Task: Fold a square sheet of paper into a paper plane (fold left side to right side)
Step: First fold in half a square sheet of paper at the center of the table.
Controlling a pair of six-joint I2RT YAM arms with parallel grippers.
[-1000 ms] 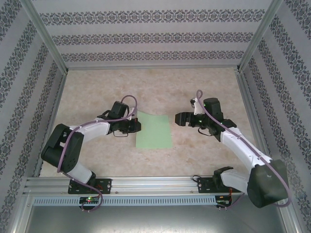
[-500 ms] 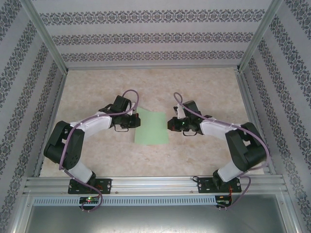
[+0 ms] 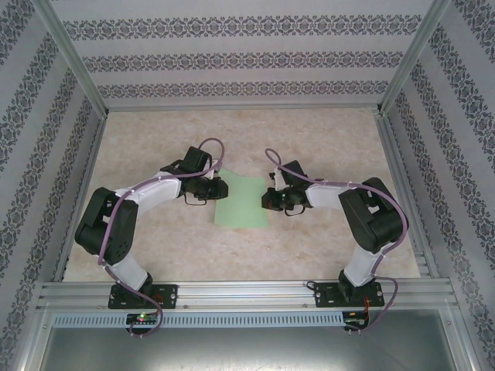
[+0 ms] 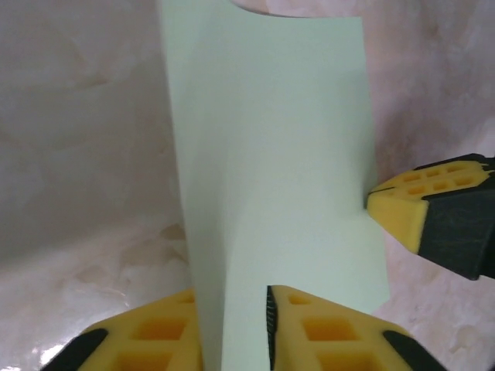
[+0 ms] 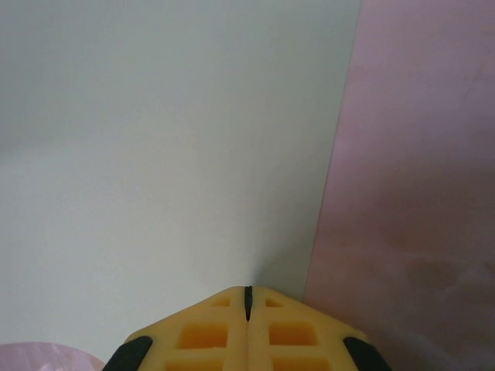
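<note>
Opening fold, barely begun: the square sheet of paper [image 3: 241, 205] lies near the middle of the surface [image 3: 309, 139], between my two arms, with no crease that I can make out. It lies mostly flat. In the left wrist view, the strip along its left side curls up off the surface.

My left end effector [image 4: 230, 321] stands at that raised left side. Its yellow pads [image 4: 155, 336] are parted a little and the paper runs up through the gap, so by the look of it the sheet sits loosely between them, not clamped.

My right end effector [image 5: 247, 300] is fully closed, pads pressed together, its tip down at the sheet's right margin. It appears to act as an anchor. I cannot tell whether any paper is caught in it.

My reading is that the next move falls to the left arm: close on the lifted edge, carry it up and over to meet the right edge, and keep the corners square before pressing the crease. The right tip will need to clear out before the edges meet, or the thin sheet may slide or buckle.
</note>
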